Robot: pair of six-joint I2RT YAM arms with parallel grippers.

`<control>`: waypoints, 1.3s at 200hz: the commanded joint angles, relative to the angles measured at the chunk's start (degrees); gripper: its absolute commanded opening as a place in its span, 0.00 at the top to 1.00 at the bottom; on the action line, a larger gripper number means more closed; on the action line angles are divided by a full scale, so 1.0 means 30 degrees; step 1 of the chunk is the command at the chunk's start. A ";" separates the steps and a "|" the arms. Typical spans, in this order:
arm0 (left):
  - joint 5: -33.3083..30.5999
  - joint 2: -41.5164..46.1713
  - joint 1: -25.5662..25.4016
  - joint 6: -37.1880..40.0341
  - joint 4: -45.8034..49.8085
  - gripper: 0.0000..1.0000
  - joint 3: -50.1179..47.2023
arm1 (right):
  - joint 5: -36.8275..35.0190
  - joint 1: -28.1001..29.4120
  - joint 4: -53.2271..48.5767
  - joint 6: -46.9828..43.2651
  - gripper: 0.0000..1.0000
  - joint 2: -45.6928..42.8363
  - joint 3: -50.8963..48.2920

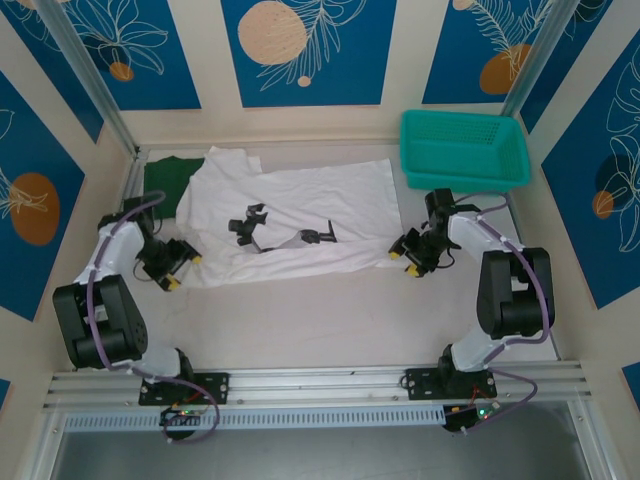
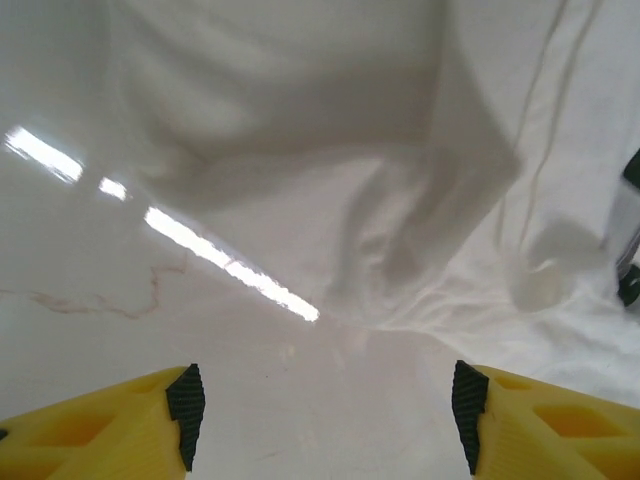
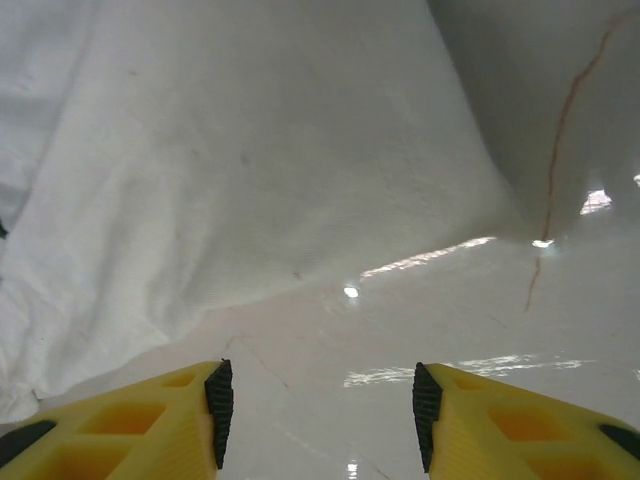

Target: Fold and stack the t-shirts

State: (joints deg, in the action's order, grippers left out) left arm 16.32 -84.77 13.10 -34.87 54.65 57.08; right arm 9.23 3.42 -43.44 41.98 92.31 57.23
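A white t-shirt point(image 1: 300, 215) with a small black print lies spread across the middle of the table. A dark green t-shirt point(image 1: 165, 180) peeks out from under its far left edge. My left gripper point(image 1: 178, 268) is open just off the white shirt's left end, with bare table between its yellow fingers point(image 2: 110, 430) and the cloth point(image 2: 420, 200) a short way ahead. My right gripper point(image 1: 408, 257) is open at the shirt's right end. Nothing sits between its fingers point(image 3: 150, 425), and the cloth edge point(image 3: 200, 200) lies just ahead.
A teal plastic mesh basket point(image 1: 463, 150) stands at the far right corner, behind the right arm. Bare table point(image 1: 320, 320) stretches between the shirt and the arm bases. Walls close in the table on three sides.
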 commanded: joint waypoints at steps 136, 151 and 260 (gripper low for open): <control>-0.2493 -0.0759 0.0151 -0.1860 -0.6702 0.92 -0.3540 | -0.2548 -0.0228 -0.0266 0.1420 0.71 0.2729 0.0532; -0.3162 -0.1550 0.0172 -0.1314 -0.6003 1.00 -0.2765 | -0.2659 -0.0289 -0.0543 0.1143 0.77 0.3026 0.0812; -0.5489 -0.0578 0.0201 0.1376 -0.1048 1.00 -0.1155 | -0.2154 -0.0795 -0.2375 -0.0486 1.00 0.1279 -0.1338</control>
State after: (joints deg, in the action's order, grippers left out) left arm 2.24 -89.76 13.26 -32.51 46.74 54.41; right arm 3.68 1.74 -45.25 41.74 99.29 57.08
